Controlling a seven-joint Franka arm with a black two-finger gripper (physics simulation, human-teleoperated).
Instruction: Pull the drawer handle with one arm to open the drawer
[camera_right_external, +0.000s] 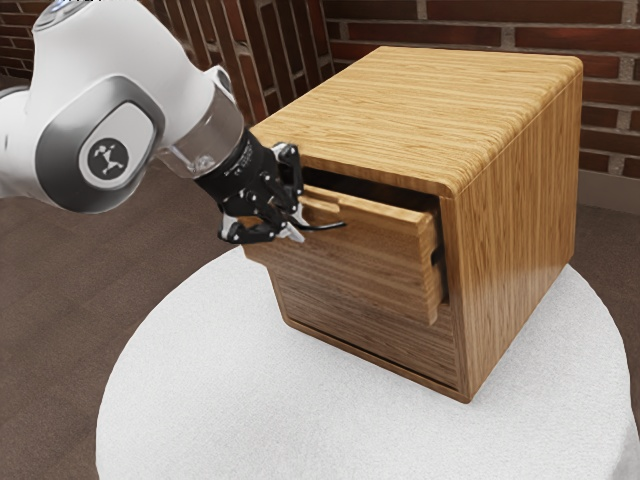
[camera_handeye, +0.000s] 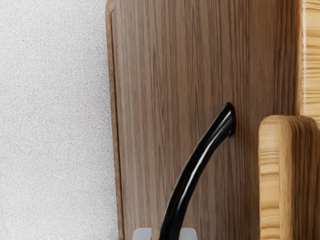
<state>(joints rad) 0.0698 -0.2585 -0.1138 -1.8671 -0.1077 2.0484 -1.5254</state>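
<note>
A light wooden cabinet stands on a round white table. Its upper drawer sticks out a short way from the cabinet front, with a dark gap above it. A thin black handle curves off the drawer front. My black gripper sits at the drawer's end nearest the exterior view's left, shut on that handle. In the wrist view the glossy handle bends away from the darker drawer front and runs down between my grey fingertips.
Below the drawer, the lower front panel lies flush with the cabinet. White tabletop spreads in front of the drawer. A brick wall stands behind, and brown floor surrounds the table.
</note>
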